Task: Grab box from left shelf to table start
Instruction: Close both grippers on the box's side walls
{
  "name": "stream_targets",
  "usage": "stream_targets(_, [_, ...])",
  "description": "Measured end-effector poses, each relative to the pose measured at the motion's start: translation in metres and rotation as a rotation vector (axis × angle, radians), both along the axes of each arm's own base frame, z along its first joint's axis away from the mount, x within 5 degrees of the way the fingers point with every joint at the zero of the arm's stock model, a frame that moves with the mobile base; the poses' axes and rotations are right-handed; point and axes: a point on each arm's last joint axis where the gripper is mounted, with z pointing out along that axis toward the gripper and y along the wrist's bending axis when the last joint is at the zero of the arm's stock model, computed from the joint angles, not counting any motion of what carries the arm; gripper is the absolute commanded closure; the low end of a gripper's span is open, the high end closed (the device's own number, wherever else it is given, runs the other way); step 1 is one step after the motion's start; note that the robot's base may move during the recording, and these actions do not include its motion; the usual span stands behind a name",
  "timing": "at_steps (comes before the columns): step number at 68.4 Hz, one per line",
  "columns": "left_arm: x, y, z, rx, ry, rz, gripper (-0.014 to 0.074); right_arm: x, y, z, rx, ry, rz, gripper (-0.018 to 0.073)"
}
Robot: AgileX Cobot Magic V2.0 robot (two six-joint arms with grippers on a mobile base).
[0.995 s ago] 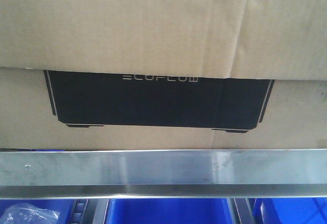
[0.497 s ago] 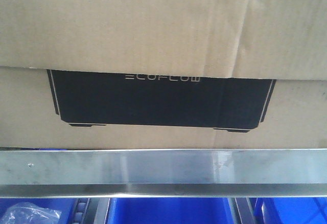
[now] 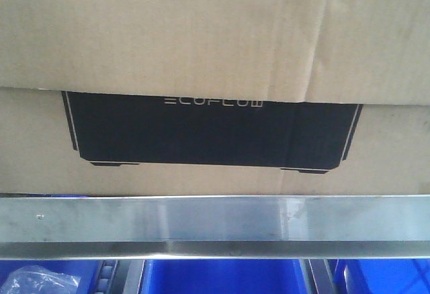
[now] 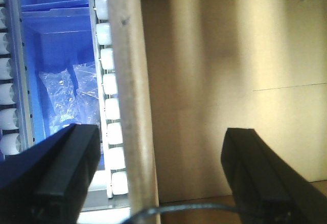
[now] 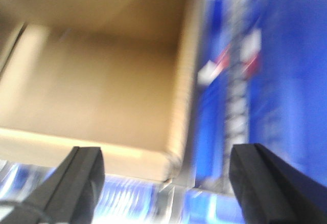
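Front view: bright, soft, slightly hazy, with a dull glare streak along the left shelf (image 3: 215, 221) rail. Left wrist: warm light bands and soft shadows on the box (image 4: 230, 81) ahead of the left hand (image 4: 158, 150), whose fingers are near-black. Right wrist: heavy motion blur throughout; cardboard glows ahead of the right hand (image 5: 166, 165).

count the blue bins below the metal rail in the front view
3 blue bins: lower left, middle, lower right, all cut off by the frame's bottom edge. Others may be hidden.
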Motion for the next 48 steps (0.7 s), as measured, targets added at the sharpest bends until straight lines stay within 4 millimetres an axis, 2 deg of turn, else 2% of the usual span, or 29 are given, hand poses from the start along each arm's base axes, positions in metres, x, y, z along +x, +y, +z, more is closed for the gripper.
stream_targets(7, [0.0,0.0,0.0,-0.001,-0.003,0.0,0.0192,0.027,0.0,0.008,-0.001,0.042,0.004,-0.0024])
stream_targets(16, [0.001,0.0,0.0,-0.002,-0.007,-0.001,0.0192,0.064,0.0,0.004,0.0,0.109,0.004,-0.0023])
stream_targets(31, [0.001,0.0,0.0,-0.002,-0.009,-0.001,0.0192,0.122,0.0,-0.02,0.001,0.235,0.005,-0.0023])
stream_targets(48, [0.001,0.0,0.0,-0.003,-0.009,-0.001,0.0192,0.162,0.0,-0.049,0.003,0.334,0.003,-0.0022])
